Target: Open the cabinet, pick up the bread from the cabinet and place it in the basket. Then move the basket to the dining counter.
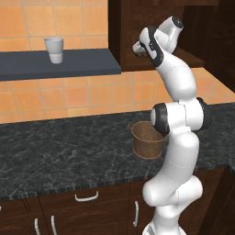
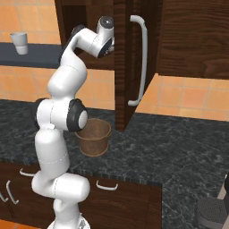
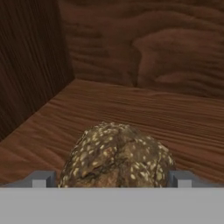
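A white robot arm reaches up into the tall dark brown wooden wall cabinet (image 2: pixel 179 36), whose door with a long vertical silver bar handle (image 2: pixel 141 62) stands swung open. Inside, on the cabinet's wooden floor, a round brown seeded bread roll (image 3: pixel 117 155) sits between the two fingertips of the tool (image 3: pixel 112 179), which is spread wide on either side of the roll, not gripping it. Below, a small round brown woven basket (image 1: pixel 146 140) stands on the black speckled granite worktop (image 1: pixel 59 147). A white cup (image 1: pixel 54 49) rests on a dark wall shelf (image 1: pixel 59 64).
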